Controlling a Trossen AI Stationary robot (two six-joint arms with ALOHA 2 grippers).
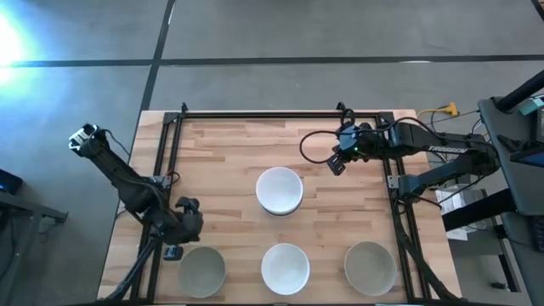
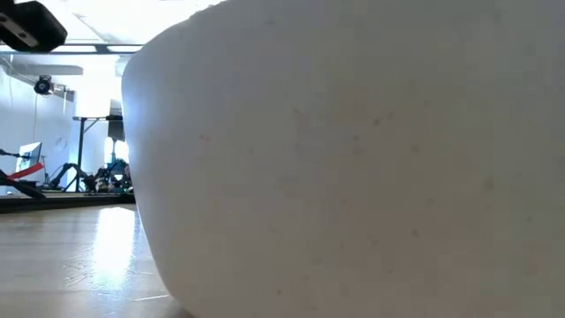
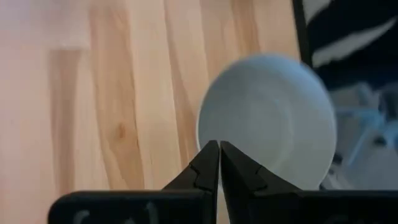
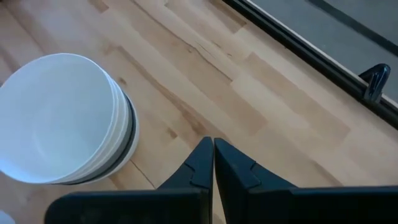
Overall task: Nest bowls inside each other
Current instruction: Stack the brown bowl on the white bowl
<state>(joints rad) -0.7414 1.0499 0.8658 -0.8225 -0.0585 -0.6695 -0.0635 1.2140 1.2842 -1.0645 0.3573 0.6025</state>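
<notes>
- High view: the left gripper hangs with its fingers pressed together and empty at the near left of the table, just beside the left grey-green bowl. The right gripper is likewise closed with nothing in it, over the far right part of the table, well apart from every bowl.
- High view: a stack of bowls, white on top, stands near the table's middle. Along the near edge sit three single bowls in a row: the left grey-green one, a white bowl in the middle and the right grey-green bowl.
- Low view: the wall of a white bowl fills most of the picture; a strip of tabletop shows beside it. Part of a gripper is seen at the top left corner.
- Left wrist view: the left gripper's two dark fingers meet tip to tip, holding nothing, above the rim of the pale bowl that rests on the wood.
- Right wrist view: the right gripper has its fingers together over bare wood; the stack stands off to one side, a dark bowl's edge showing between the white ones.
</notes>
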